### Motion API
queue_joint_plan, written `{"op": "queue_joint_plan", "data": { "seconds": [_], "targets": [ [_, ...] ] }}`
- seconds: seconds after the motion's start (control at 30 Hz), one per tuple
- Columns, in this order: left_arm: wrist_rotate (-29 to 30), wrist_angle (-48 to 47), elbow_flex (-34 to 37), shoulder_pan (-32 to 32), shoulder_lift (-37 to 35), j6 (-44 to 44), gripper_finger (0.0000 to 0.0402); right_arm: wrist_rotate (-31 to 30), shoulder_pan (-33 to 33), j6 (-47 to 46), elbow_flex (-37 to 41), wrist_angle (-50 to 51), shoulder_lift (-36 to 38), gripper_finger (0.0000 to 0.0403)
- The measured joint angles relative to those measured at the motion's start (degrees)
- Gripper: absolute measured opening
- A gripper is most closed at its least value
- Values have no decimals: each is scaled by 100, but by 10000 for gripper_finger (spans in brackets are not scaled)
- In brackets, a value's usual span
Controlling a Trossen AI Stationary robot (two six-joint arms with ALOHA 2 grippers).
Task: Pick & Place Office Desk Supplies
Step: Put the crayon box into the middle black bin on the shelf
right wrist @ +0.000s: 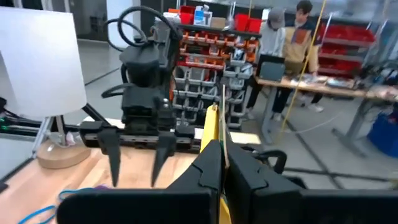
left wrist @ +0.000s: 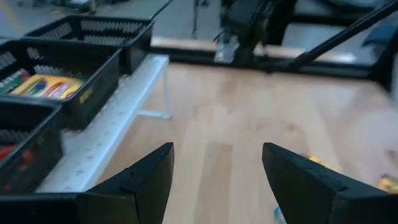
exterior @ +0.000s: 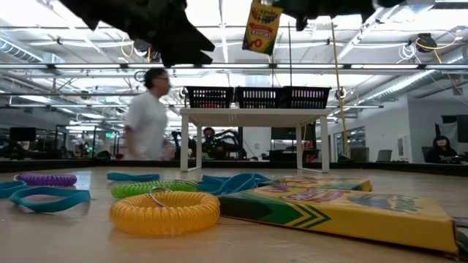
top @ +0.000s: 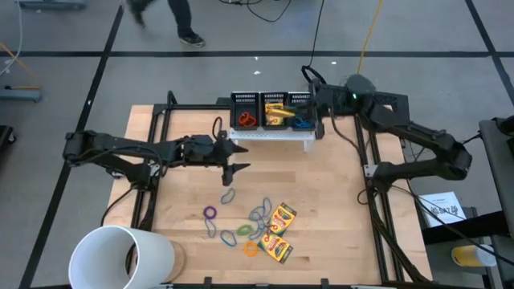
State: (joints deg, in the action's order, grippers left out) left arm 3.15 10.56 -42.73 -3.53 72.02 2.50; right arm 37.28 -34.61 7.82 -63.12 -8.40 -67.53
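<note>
My right gripper is high up beside the row of three black mesh bins on a white stand at the far edge, shut on a yellow-and-green crayon box. My left gripper hovers open and empty over the middle of the table, its fingers level. Two more crayon boxes lie flat on the wood near the front edge, among several coloured rubber-band loops. The middle bin holds yellow crayon boxes. My right gripper pinches the crayon box by its upper end between its two fingers, which reach in about level. In the right wrist view the box shows edge-on between the fingers. The box hangs below them, nearly upright, well clear of the table.
A large white cup stands upright at the near left corner. The left bin holds red things, the right bin blue ones. Bare wood lies between the stand and the loose supplies. A person walks beyond the table.
</note>
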Motion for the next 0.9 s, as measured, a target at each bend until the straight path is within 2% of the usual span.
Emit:
{"op": "queue_joint_plan", "data": {
  "seconds": [0.17, 0.6, 0.9],
  "targets": [
    [-435, 552, 294, -142, 6, 131, 255, 752, -551, -291, -202, -25, -629, 0],
    [-461, 592, 292, -175, 4, 176, 255, 955, -933, -175, -206, -20, -1555, 0],
    [-460, 598, 292, -175, 4, 193, 255, 1119, -929, -414, -206, 390, -1548, 0]
  ]
}}
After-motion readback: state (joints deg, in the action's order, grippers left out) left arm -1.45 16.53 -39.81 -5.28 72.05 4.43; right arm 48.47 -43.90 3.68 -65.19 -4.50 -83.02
